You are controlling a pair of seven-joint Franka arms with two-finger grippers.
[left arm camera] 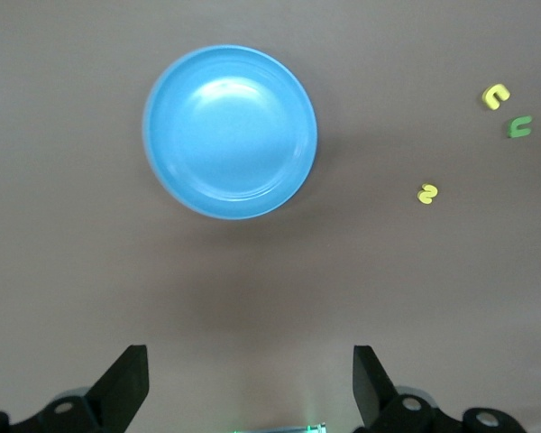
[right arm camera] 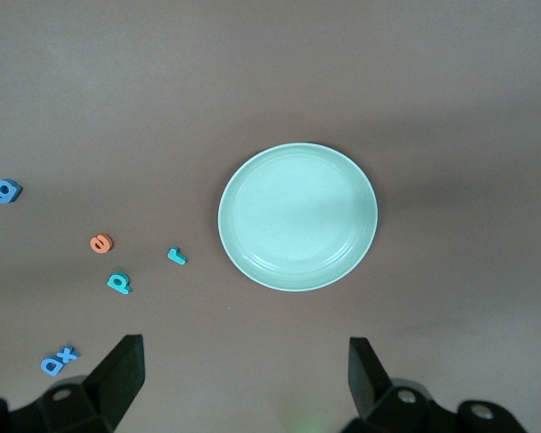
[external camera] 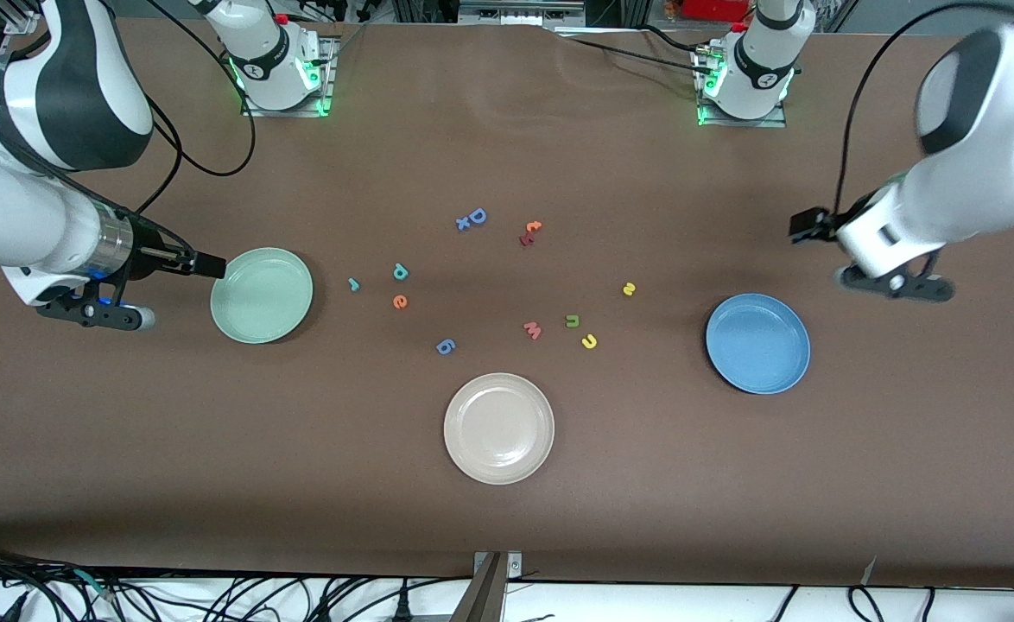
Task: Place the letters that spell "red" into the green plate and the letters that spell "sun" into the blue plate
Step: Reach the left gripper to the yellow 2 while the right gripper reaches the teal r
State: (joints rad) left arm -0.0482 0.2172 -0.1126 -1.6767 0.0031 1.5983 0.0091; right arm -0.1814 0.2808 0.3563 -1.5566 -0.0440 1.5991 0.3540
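Front view: green plate (external camera: 262, 295) beside spread right gripper (external camera: 97, 313).

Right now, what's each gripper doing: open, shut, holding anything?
Left gripper: open, empty, near the blue plate.
Right gripper: open, empty, near the green plate.

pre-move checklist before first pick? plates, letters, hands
1. Green plate holds nothing, ready for letters: ok.
2. Blue plate holds nothing: ok.
3. Teal r, teal d and orange e lie loose on the table, apart from each other: ok.
4. Yellow s, olive n and yellow u lie on the table; n and u sit close together, so a clean pick there: cannot tell.
5. Left hand open, holding nothing: ok.
6. Right hand open, holding nothing: ok.
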